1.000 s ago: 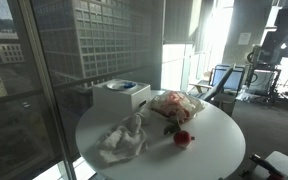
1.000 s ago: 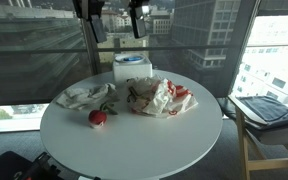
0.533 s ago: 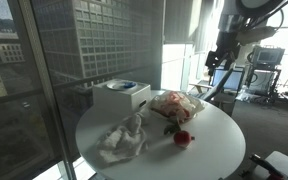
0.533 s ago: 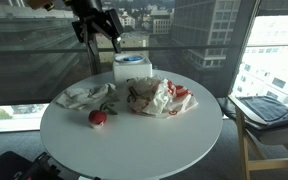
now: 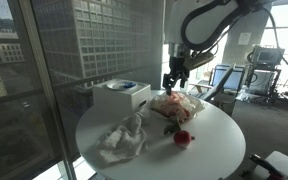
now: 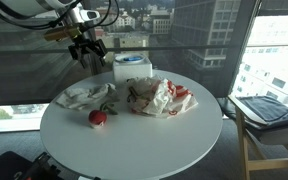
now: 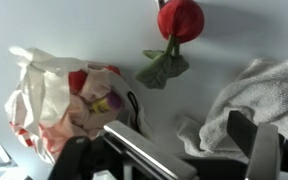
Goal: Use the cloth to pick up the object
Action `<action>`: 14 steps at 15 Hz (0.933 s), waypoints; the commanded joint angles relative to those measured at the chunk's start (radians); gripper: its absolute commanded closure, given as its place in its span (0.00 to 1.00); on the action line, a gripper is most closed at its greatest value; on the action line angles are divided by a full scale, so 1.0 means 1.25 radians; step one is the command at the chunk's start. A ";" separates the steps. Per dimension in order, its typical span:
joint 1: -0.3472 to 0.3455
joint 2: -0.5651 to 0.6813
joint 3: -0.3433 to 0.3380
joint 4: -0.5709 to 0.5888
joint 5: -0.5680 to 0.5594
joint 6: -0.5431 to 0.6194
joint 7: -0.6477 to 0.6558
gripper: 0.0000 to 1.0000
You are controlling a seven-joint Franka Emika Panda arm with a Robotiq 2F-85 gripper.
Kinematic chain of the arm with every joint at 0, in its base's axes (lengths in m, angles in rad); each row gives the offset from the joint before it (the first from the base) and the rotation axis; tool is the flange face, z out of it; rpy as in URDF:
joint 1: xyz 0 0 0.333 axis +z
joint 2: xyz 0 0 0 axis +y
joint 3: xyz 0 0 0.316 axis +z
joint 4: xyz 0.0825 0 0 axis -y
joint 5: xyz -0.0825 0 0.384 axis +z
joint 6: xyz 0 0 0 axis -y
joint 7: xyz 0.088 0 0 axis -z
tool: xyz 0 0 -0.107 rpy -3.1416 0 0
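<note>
While the object (image 6: pixel 98 118), a small dark-red radish with a short green stem, lies on the round white table (image 6: pixel 134 150), nothing touches it. It sits on the side of the table away from the white box (image 6: pixel 132 68), farther from the box than anything else there, and its stem and leaf point back toward the box. In the wrist view the red root (image 7: pixel 181 18) and its leaf lie on bare tabletop.

Between the object and the box, off to one side, the cloth (image 6: pixel 84 95) lies crumpled in a whitish-grey heap, near the object; the wrist view shows a strip of table between its folds (image 7: pixel 259 100) and the leaf. Directly in front of the box, next to the cloth, rests a lumpy pink-and-white bundle (image 6: pixel 162 97).

The gripper (image 6: pixel 88 58) hangs in the air, higher than the box top, jaws spread wide with nothing between them.
</note>
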 commanded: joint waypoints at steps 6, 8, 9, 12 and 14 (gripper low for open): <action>0.091 0.248 -0.020 0.053 0.014 0.153 -0.166 0.00; 0.113 0.275 -0.015 0.046 0.013 0.164 -0.185 0.00; 0.125 0.286 -0.010 0.041 0.016 0.168 -0.196 0.00; 0.167 0.323 -0.021 0.042 -0.032 0.204 -0.185 0.00; 0.188 0.350 -0.028 0.050 -0.053 0.239 -0.179 0.00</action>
